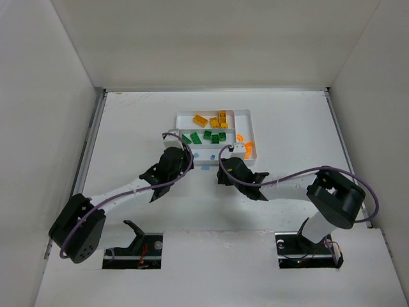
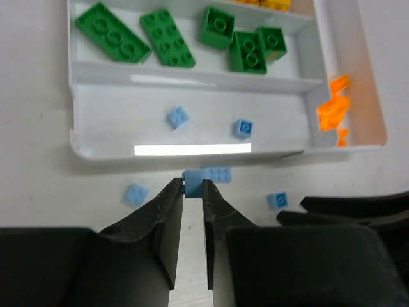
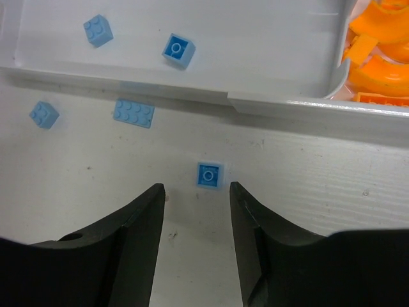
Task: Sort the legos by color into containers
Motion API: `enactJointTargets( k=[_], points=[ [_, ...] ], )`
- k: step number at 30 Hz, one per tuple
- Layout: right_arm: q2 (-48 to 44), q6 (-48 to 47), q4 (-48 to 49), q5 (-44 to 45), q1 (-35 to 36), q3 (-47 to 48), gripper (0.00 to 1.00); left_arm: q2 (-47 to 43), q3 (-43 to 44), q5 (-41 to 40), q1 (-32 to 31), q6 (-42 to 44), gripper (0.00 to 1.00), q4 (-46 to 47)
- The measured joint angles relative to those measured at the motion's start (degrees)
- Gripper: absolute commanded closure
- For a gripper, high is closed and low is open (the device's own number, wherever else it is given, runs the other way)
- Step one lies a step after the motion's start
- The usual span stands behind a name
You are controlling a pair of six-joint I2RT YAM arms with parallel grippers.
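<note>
While clamped in left gripper (image 2: 192, 188), small light-blue brick (image 2: 193, 178) just near of tray (image 2: 192, 153) rim. Yellow bricks (image 1: 200, 119) in far slot (image 1: 238, 115), green bricks (image 2: 167, 37) in middle, two light-blue (image 2: 177, 117) in near, orange pieces (image 2: 333, 109) at right. Long blue brick (image 2: 218, 173) alongside, lengthwise left-right. Right gripper (image 3: 196, 187) spread around upside-down brick (image 3: 209, 174).

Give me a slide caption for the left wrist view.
Left gripper pinches a light blue brick just outside the white tray.

White table (image 1: 128, 128) is lying under soft, even light. Plain white walls are enclosing it: back wall (image 1: 211, 38) at 12 o'clock, side wall (image 1: 38, 96) at 9 o'clock, opposite side wall (image 1: 383, 83) at 3 o'clock. A grey strip (image 1: 88, 150) is running along the table's 9 o'clock edge.
</note>
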Motion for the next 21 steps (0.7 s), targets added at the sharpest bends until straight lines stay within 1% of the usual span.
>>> enactJointTargets(
  k=[5,10,11,13,15,17,18,21],
  points=[
    [2.32,-0.02,0.17,0.39,0.0,0.02,0.52,8.7,6.69,3.04,4.2,0.24,0.86,2.75],
    [3.63,0.0,0.44,0.7,0.0,0.26,0.56,16.83,9.49,4.44,7.1,0.07,0.84,3.87],
    [3.69,0.0,0.42,0.7,0.0,0.33,0.57,17.99,9.81,4.46,7.45,-0.02,0.82,3.91],
    [3.93,0.0,0.42,0.74,0.0,0.55,0.58,19.54,10.36,4.48,7.78,-0.11,0.75,3.91],
    [4.0,0.0,0.42,0.72,0.0,0.61,0.63,20.28,10.6,4.55,7.8,-0.24,0.68,3.91],
    [4.37,0.02,0.39,0.74,0.0,0.96,0.67,20.31,10.6,4.42,7.82,-0.35,0.63,3.93],
    [4.7,0.07,0.39,0.74,0.0,1.25,0.68,20.2,10.6,4.35,7.8,-0.39,0.61,4.02],
    [5.11,0.2,0.42,0.76,0.0,1.64,0.72,18.51,10.12,4.09,7.65,-0.39,0.62,3.87]
  ],
)
